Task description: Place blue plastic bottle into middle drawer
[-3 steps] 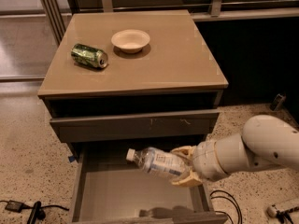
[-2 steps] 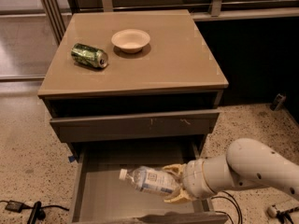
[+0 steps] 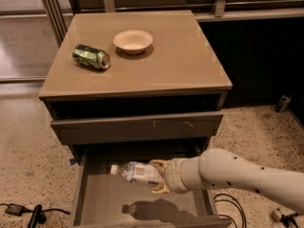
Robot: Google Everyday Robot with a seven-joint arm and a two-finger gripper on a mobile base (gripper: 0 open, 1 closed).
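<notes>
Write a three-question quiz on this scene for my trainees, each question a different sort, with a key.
1. What dish sits beside the green can on the cabinet top?
2. True or false: the can stands upright.
3. The hand, low at the cabinet's front, holds the blue plastic bottle above: A the can; B the open middle drawer; C the cabinet top.
Key: 1 bowl; 2 false, it lies on its side; 3 B.

A green can (image 3: pixel 91 56) lies on its side at upper left; a pale bowl (image 3: pixel 133 41) stands near, to its right.
</notes>
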